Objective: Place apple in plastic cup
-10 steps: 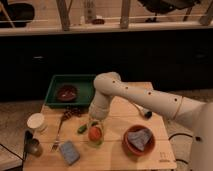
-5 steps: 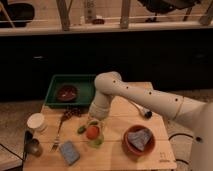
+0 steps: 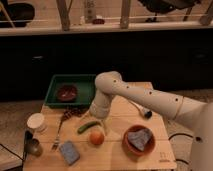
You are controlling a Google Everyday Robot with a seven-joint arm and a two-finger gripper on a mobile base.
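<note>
On the wooden table (image 3: 114, 152) the apple (image 3: 96, 137) seems firm, smooth and light; grip it across the middle. The gripper (image 3: 101, 119) is just beyond it, and its jaws are open.

No lettering can be read anywhere (not even on the gripper (image 3: 99, 120), near the apple (image 3: 96, 137)).

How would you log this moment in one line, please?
gripper: low above table, just behind apple | apple: beside green vegetable, near middle of table | plastic cup: not discernible
</note>
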